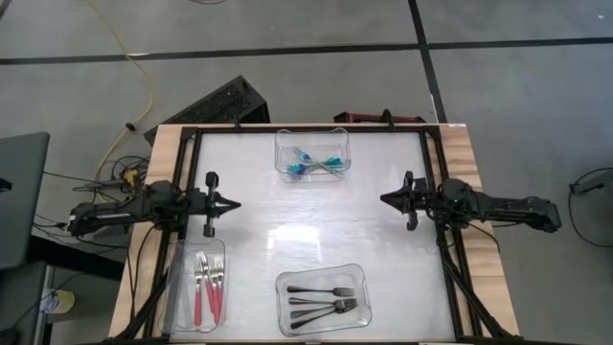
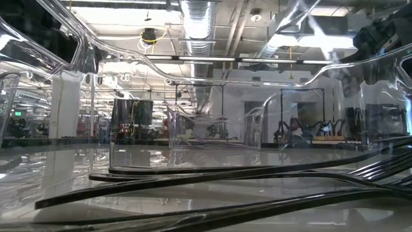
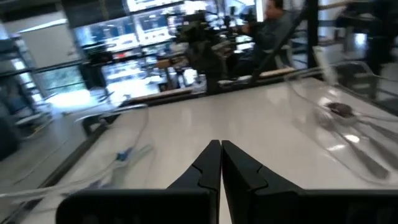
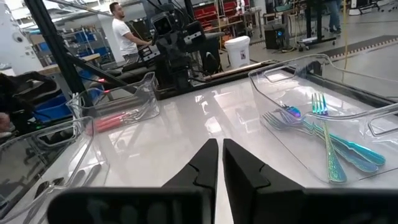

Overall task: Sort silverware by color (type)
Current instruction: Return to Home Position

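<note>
Teal-blue forks lie in a clear bin at the table's far middle; the right wrist view shows them. Red-handled forks lie in a clear bin at the near left, also in the right wrist view. Black forks lie in a clear bin at the near middle, filling the low view. My left gripper hovers shut over the table's left side. My right gripper hovers shut over the right side. Both point toward the table's middle.
The white tabletop lies bare between the two grippers and among the three bins. A black frame edges the table. A person stands in the room beyond the table, away from the arms.
</note>
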`<state>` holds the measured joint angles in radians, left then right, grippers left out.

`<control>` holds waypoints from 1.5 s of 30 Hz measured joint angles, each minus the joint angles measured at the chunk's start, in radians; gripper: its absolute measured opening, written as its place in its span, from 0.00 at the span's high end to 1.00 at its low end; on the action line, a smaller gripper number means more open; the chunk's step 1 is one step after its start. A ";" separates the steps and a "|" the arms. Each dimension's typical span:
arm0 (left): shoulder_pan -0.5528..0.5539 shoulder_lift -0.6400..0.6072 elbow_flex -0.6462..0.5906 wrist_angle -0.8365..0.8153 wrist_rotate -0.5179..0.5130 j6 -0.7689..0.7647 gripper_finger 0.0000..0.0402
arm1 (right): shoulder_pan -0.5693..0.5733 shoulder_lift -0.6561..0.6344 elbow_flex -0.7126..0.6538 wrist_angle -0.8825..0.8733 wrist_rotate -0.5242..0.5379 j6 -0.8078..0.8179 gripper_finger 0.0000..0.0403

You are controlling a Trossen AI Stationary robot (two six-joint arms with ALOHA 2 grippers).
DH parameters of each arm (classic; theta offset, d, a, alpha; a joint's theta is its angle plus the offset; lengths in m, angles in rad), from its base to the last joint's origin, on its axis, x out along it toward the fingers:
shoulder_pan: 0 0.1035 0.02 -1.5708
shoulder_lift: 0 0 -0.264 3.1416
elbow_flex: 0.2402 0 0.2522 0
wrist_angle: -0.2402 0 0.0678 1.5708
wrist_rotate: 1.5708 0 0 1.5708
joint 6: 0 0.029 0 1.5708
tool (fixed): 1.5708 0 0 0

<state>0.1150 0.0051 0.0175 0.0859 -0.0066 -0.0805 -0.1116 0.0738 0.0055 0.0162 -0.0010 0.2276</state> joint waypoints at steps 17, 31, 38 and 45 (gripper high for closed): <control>0.000 0.001 0.007 -0.091 -0.079 -0.099 1.00 | 0.000 0.000 0.000 -0.001 0.002 0.000 0.87; 0.000 0.001 0.008 -0.094 -0.079 -0.100 1.00 | 0.000 0.000 -0.001 -0.001 0.002 0.001 0.87; 0.000 0.001 0.008 -0.094 -0.079 -0.100 1.00 | 0.000 0.000 -0.001 -0.001 0.002 0.001 0.87; 0.000 0.001 0.008 -0.095 -0.079 -0.100 1.00 | 0.000 0.000 -0.001 -0.001 0.002 0.001 0.87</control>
<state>0.1154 0.0059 0.0257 -0.0090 -0.0857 -0.1802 -0.1116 0.0738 0.0044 0.0151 0.0013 0.2283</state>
